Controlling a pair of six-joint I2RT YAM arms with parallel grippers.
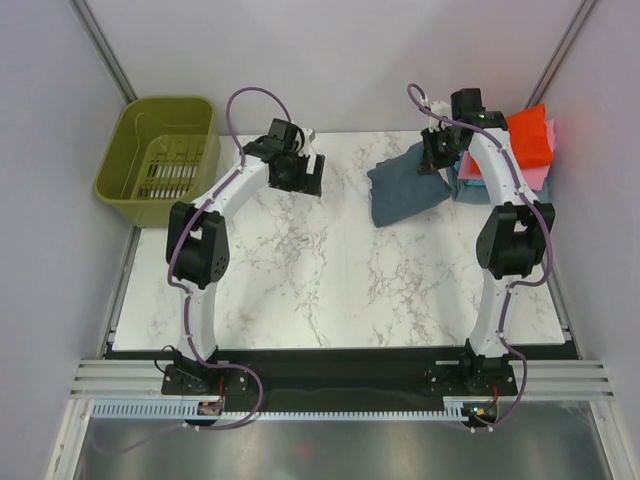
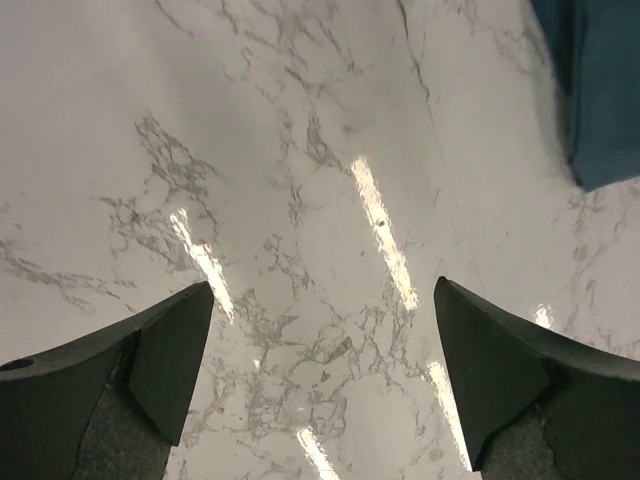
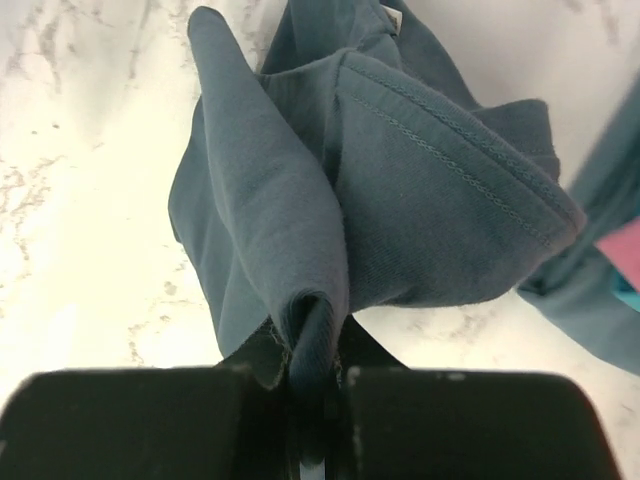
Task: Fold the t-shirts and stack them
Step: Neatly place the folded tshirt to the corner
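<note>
The slate blue-grey t-shirt [image 1: 405, 190] hangs from my right gripper at the back right of the marble table; it also fills the right wrist view [image 3: 380, 190]. My right gripper [image 1: 437, 152] is shut on a fold of it and holds that edge up, its jaws pinched on the cloth [image 3: 315, 345]. Behind the right arm sits a stack of folded t-shirts: red-orange [image 1: 527, 135] on top, pink [image 1: 540, 172] below, then teal, and blue-grey at the bottom. My left gripper [image 1: 300, 172] is open and empty over bare marble [image 2: 320, 330]; a corner of the blue-grey shirt [image 2: 605, 90] shows at its upper right.
An olive-green plastic basket [image 1: 160, 160] stands on the table's back left corner. Grey walls close in the back and sides. The marble tabletop [image 1: 330, 290] stretches from the arms' bases to the shirts.
</note>
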